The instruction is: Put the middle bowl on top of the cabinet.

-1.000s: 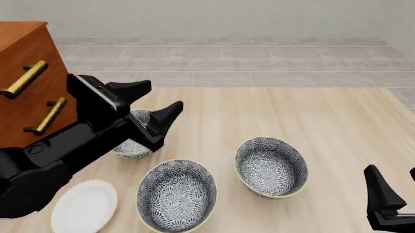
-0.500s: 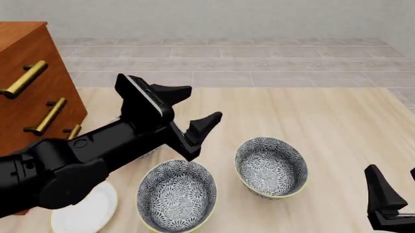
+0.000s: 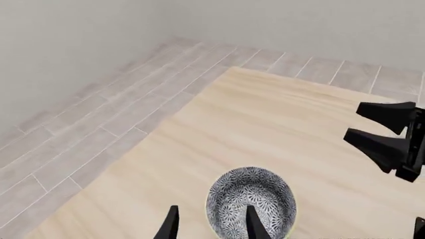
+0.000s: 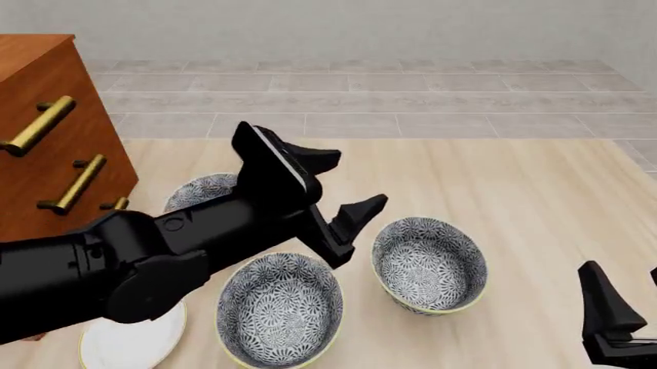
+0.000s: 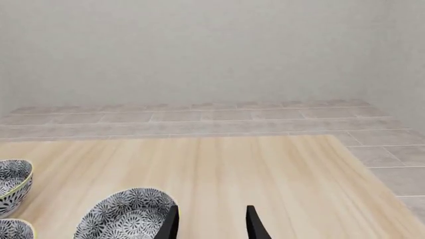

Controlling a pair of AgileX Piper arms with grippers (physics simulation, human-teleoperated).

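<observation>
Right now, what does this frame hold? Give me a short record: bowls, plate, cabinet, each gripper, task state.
bowls: three, upright and empty, on the table: left bowl, middle bowl, right bowl
plate: near left, partly hidden by the left arm
cabinet: far left
left gripper: open, holds nothing, above the table by the right bowl
right gripper: open, holds nothing, near right
task state: middle bowl not yet lifted
</observation>
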